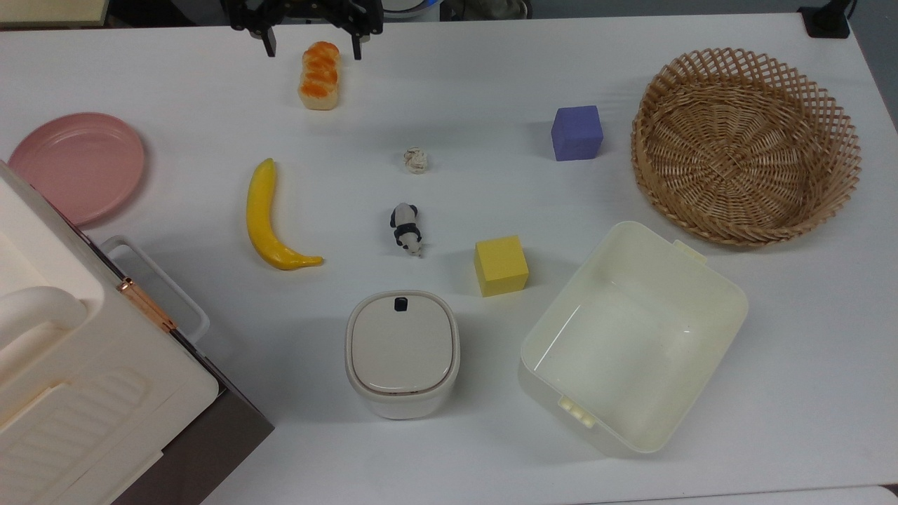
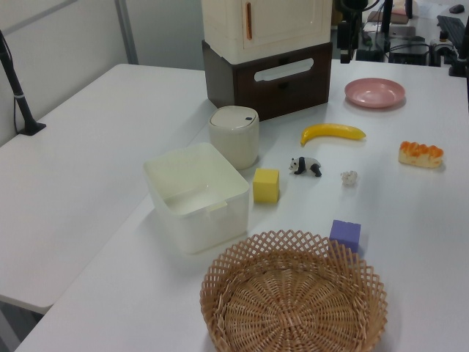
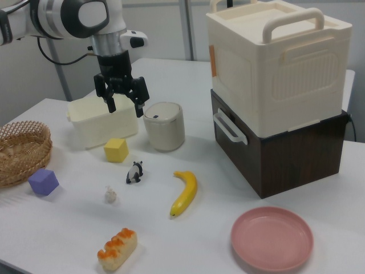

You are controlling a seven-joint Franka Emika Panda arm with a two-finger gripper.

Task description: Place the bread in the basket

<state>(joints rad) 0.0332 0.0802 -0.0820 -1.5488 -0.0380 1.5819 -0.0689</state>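
Top view: basket (image 1: 747, 144) holds nothing; bread (image 1: 320, 75) on table; hand (image 1: 312, 50) spread apart.

The arm reaches in from the right view's upper left, wrist pointing straight down. Its gripper (image 3: 123, 104) hangs in the air, black fingers (image 3: 110, 103) spread wide apart, holding nothing.

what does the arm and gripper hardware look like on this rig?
One arm with glossy white rounded shells and dark grey joint caps. A white wrist block leads to a black gripper with two slim black fingers. A dark cable loops behind the arm near its links. No readable markings.
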